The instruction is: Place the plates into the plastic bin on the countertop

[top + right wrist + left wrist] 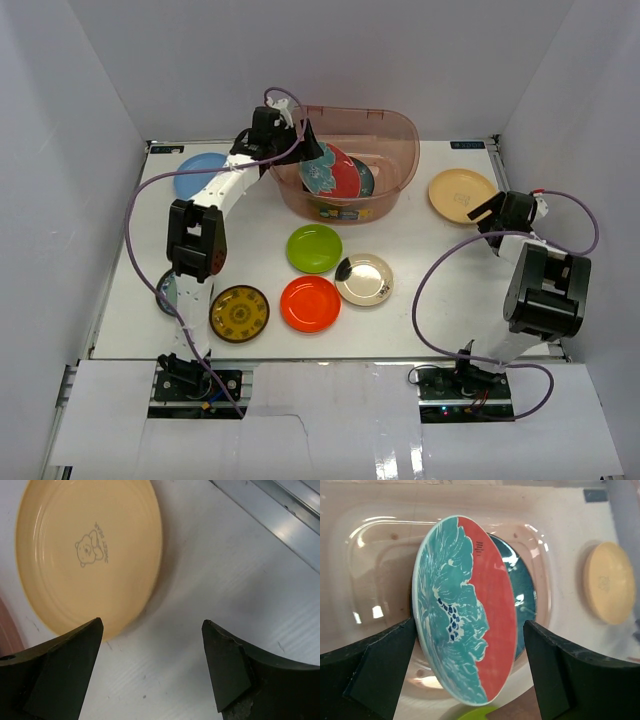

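Observation:
The pinkish translucent plastic bin (390,125) stands at the back middle of the white countertop (440,300). In it a red-and-teal plate (330,172) leans tilted against a teal patterned plate (364,178). My left gripper (308,145) hangs over the bin's left part. In the left wrist view it (470,624) is open; the red-and-teal plate (465,605) stands between the jaws, close to the left finger and clear of the right one. My right gripper (490,212) is open and empty beside the tan plate (462,195); its left finger overlaps the plate's edge (85,550).
On the countertop lie a light blue plate (198,175), a green plate (314,248), an orange-red plate (310,303), a cream plate (366,281) with a dark patch at its rim, and a brown-gold plate (239,312). A dark grey plate (164,292) is mostly behind the left arm.

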Available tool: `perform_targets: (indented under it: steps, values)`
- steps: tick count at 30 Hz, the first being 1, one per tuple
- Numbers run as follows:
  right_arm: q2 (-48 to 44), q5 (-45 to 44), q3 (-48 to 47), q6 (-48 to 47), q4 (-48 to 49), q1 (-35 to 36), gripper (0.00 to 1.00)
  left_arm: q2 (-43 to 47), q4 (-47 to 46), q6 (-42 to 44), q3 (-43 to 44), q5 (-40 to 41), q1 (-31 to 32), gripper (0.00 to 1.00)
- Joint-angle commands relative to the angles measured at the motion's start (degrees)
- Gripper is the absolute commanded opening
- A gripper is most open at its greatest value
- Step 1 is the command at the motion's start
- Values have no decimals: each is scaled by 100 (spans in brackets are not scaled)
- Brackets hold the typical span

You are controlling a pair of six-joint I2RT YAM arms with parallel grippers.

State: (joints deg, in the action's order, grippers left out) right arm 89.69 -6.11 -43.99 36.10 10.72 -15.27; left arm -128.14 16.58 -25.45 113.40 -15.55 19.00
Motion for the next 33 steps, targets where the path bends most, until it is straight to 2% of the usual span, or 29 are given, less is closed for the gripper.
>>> perform_targets:
  steps: [1, 7, 11, 13, 14, 16, 22, 24, 26, 27, 28, 30, 32, 33]
  values:
    - [583, -233, -575, 161, 387, -3, 86, 790, 238, 864, 410, 157, 42, 98]
    - [1384, -189, -1112, 319, 405, -3, 80, 826, 819, 1551, 472, -202, 33, 98]
    - [1613, -101, -1288, 407, 422, -11, 65, 650, 1172, 1631, 569, -352, 33, 98]
    - [1631, -40, -1340, 416, 431, -11, 37, 702, 1164, 1526, 464, -169, 33, 98]
    - [1570, -5, -1349, 407, 440, -20, 17, 763, 1120, 1439, 411, -107, 33, 98]
    - [1412, 109, -1306, 407, 527, -29, 8, 1079, 936, 1350, 209, 304, 33, 98]
    - [51, 269, -1068, 407, 1020, -29, 8, 2115, 452, 657, -720, 1764, -160, 98]
    - [-503, 224, -1121, 389, 1029, -29, 8, 2346, 311, 52, -1169, 1828, -510, 98]
    - [-846, 477, -1408, 381, 1020, -29, 8, 2626, 101, -510, -1933, 1322, -1072, 98]
    - [-857, 557, -1611, 311, 907, -29, 8, 2714, -65, -1035, -2215, 1170, -1283, 98]
    - [-839, 810, -1813, 284, 758, -29, 8, 2889, -180, -1249, -2800, 1090, -1668, 98]
    - [-620, 1537, -2260, 266, 1027, 67, 8, 3057, -496, -1602, -3340, 1019, -2039, 98]
    - [-148, 1936, -2805, 109, 828, 391, 8, 3251, -638, -1919, -3963, 1089, -2471, 98]
    - [55, 2190, -3591, -83, 522, 550, 8, 3286, -734, -2007, -4114, 1124, -2594, 98]
